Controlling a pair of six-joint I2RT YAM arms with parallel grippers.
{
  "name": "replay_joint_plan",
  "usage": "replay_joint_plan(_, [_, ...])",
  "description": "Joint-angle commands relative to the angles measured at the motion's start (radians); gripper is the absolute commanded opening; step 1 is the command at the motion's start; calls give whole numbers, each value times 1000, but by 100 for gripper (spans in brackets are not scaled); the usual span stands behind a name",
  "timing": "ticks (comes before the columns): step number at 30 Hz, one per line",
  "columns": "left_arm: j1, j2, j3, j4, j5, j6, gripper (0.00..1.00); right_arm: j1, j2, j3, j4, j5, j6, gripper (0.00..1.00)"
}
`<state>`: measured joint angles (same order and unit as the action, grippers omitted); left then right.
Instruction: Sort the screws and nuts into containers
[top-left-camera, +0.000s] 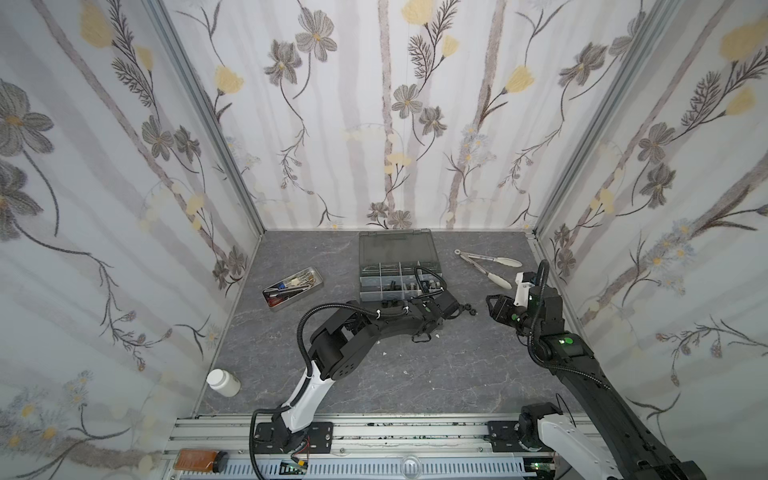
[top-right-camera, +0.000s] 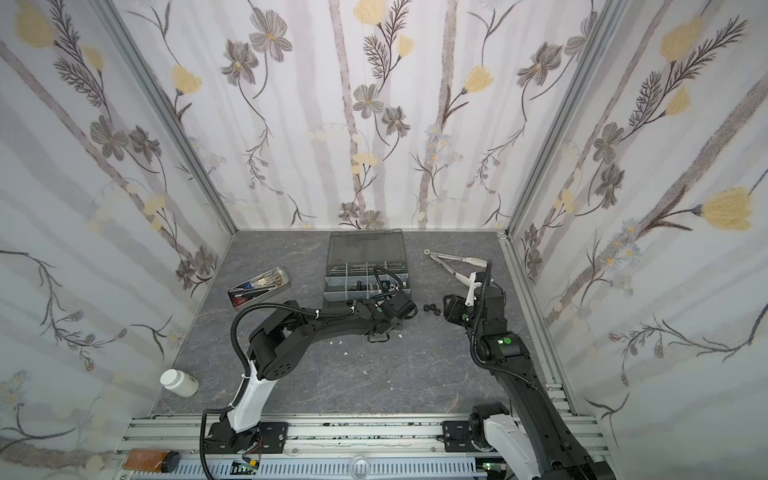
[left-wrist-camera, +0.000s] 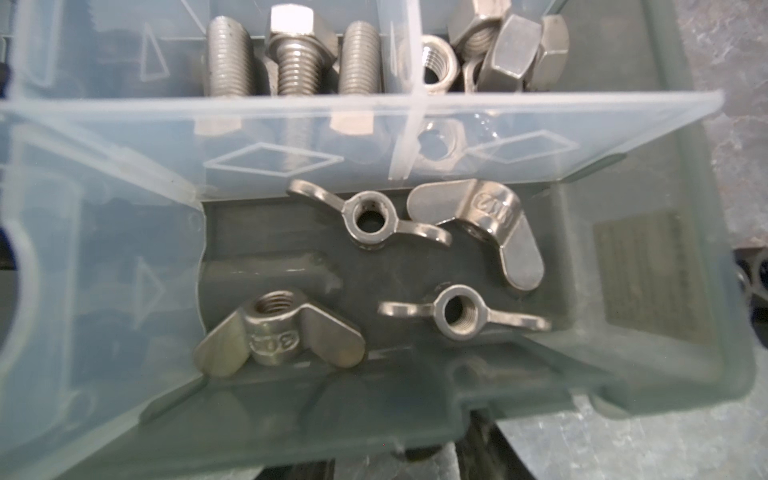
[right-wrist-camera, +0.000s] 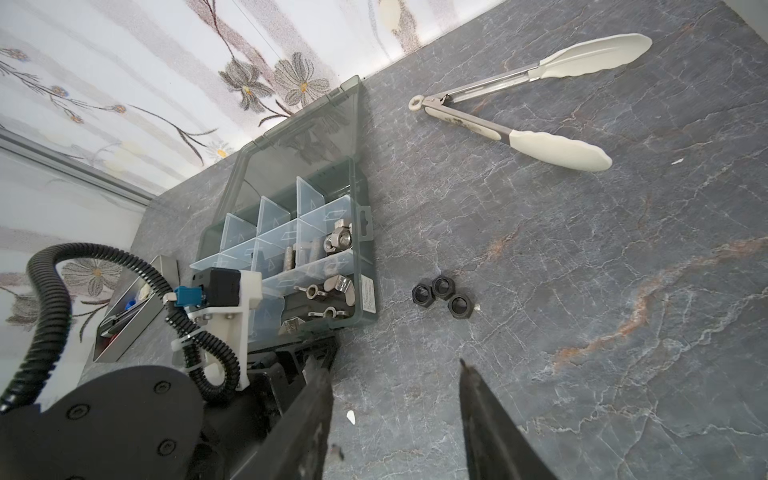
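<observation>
Looks like drop-off step: left fingers (top-left-camera: 454, 309) hang at the corner compt of the dark grey-green plastic organizer box w/ translucent dividers (right-wrist-camera: 365, 249), where four silver wing-shaped nuts (left-wrist-camera: 365, 216) lie; can't tell if these fingers are parted or clenched. Right fingers (right-wrist-camera: 316, 415) spread, holding nothing, aimed at three black hex nuts (right-wrist-camera: 440, 297) clustered on the grey marbled desk (right-wrist-camera: 582, 249) near the box. Next prob. calls for lowering over one nut, pinching it w/o scattering the other two, then carrying to its compt.

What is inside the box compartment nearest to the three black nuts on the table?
Four silver wing nuts lie on the dark floor of the compartment. Whatever sits behind the cloudy divider at its side is blurred and cannot be told.
</observation>
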<state>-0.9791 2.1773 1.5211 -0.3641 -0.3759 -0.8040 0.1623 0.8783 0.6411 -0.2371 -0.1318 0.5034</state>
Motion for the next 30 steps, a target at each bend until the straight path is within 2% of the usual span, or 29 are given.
replay_joint_plan(1, [8,15,12,5,-17,-9,44,0,-9,-4,27,-9,-10,51])
replay_joint_plan(30, [2,-25,-35,24,23,-11,16,0,-22,-11,21,-10,-9,51])
